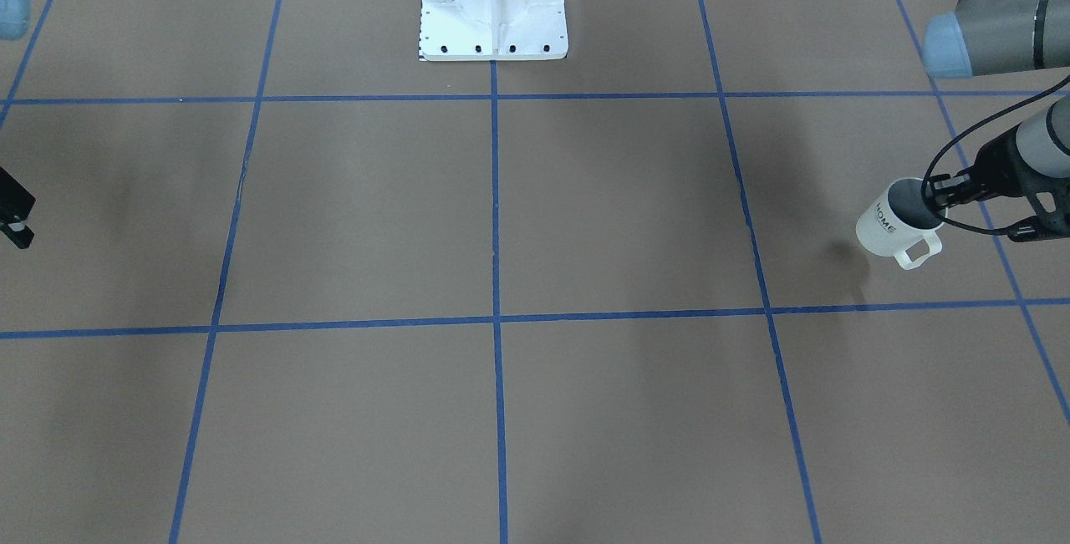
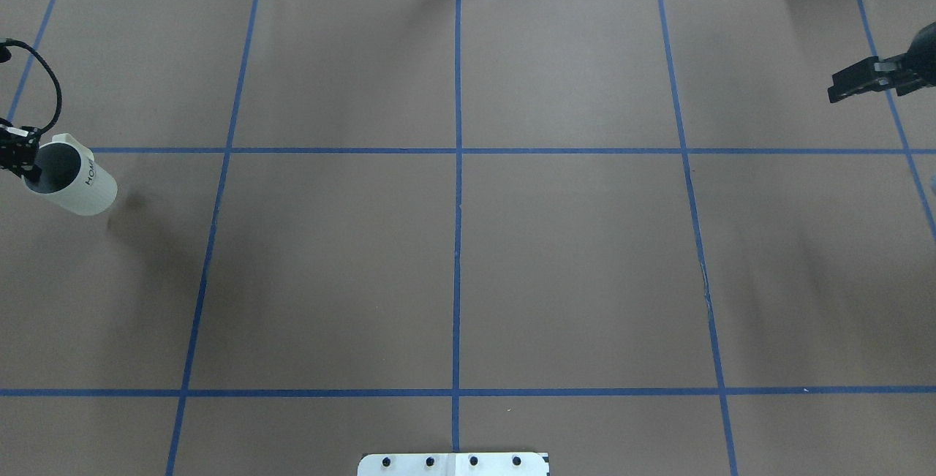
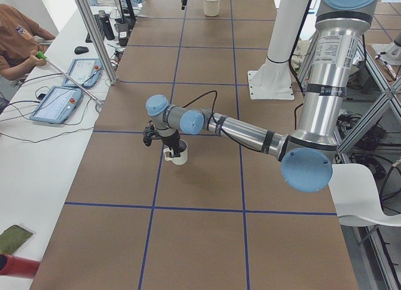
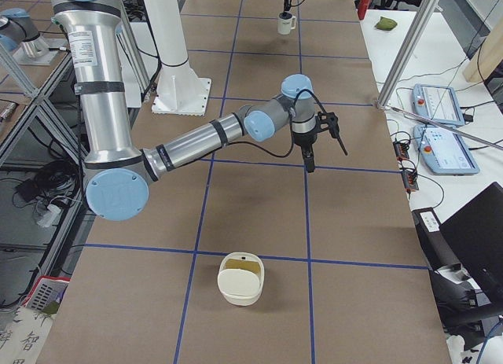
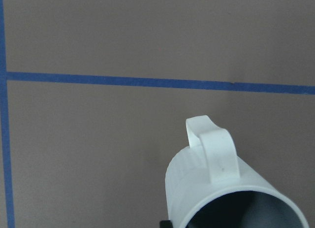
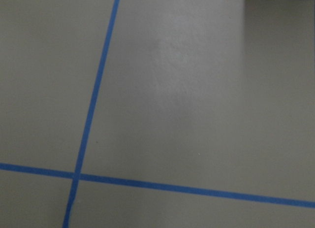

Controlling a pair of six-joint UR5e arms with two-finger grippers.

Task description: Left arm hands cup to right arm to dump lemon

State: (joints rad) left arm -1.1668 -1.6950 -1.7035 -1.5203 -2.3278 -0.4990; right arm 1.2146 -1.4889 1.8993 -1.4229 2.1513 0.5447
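Left gripper (image 1: 943,193) clamped on the rim of the cup (image 1: 893,222). The cup hangs just beyond the fingertips, clear of the table (image 1: 501,218). Its grey interior lies in shadow, so the contents cannot be told. Long axis tilted: mouth up toward the gripper, base slanting down and away. Right gripper (image 2: 852,85) well apart from the cup; its finger spread cannot be told.

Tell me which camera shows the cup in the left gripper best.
The exterior front-facing view: the cup shows its grey mouth, handle and HOME lettering, with the left gripper on its rim. Overhead shows it at the frame's edge; the left wrist view crops it; the side views show it small; the right wrist view shows none of it.
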